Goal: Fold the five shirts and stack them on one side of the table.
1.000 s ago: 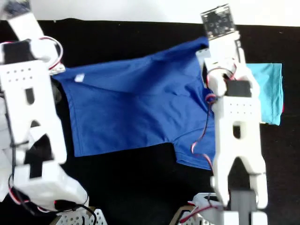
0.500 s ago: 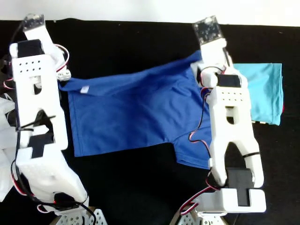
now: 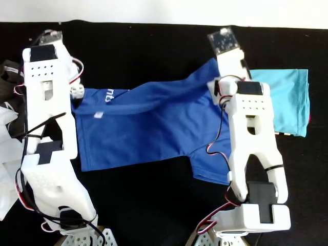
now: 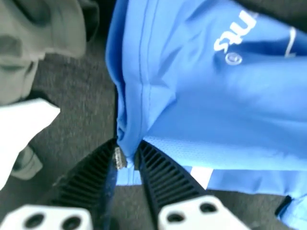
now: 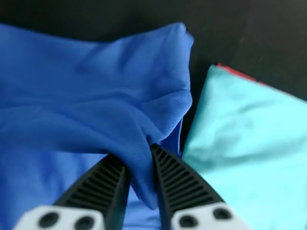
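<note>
A blue shirt (image 3: pixel 154 128) lies spread across the black table, its far edge folded over toward the near side. My left gripper (image 4: pixel 125 155) is shut on the shirt's left far edge (image 4: pixel 129 129), at the table's left (image 3: pixel 77 95). My right gripper (image 5: pixel 139 165) is shut on a bunched fold of the blue shirt (image 5: pixel 96 110) at its right far corner (image 3: pixel 218 84). A folded turquoise shirt (image 3: pixel 289 100) lies at the right, with a red one (image 5: pixel 235 72) peeking out under it.
A grey garment (image 4: pixel 43 43) and a white one (image 4: pixel 21 129) lie heaped at the table's left edge (image 3: pixel 7 148). Black table (image 3: pixel 143 46) stretches beyond the shirt. The arm bases (image 3: pixel 246 220) stand at the near edge.
Both arms have drawn back toward the near side, pulling the blue shirt's far edge over itself. White print on the shirt now shows on the turned fold.
</note>
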### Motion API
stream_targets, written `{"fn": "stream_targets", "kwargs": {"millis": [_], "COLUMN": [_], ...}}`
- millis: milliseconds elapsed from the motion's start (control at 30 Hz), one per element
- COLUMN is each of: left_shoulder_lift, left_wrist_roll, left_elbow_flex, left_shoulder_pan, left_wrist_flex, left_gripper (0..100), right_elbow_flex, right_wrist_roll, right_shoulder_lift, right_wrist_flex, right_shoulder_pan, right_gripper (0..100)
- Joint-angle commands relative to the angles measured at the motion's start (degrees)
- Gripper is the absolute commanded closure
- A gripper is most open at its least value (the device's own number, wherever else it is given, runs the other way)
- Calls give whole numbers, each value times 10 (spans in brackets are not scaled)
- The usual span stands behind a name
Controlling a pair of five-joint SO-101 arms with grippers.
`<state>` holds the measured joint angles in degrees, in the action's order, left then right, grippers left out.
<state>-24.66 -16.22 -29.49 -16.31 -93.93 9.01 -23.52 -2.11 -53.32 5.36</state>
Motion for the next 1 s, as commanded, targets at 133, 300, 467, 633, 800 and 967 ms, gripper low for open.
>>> {"fn": "stream_targets", "kwargs": {"millis": [133,300,467,633,800,967], "left_shoulder_lift": [9,11,11,11,40,129], "left_wrist_roll": [0,0,1,2,2,2], "left_elbow_flex": [1,66,102,105,128,244], "left_shoulder_pan": [6,5,4,4,7,15], "left_wrist_flex": [-59,-59,-57,-62,-60,-23], "left_gripper": [992,992,992,992,992,992], "right_elbow_flex": [-3,-3,-3,-2,68,184], "right_wrist_roll": [-5,-5,-6,-6,-21,-57], "right_shoulder_lift": [-3,-5,-7,-22,-112,-204], "right_wrist_flex": [-76,-131,-161,-178,-175,-156], "right_shoulder_pan": [-6,-6,-6,-24,-35,-37], "right_gripper": [992,992,992,992,992,992]}}
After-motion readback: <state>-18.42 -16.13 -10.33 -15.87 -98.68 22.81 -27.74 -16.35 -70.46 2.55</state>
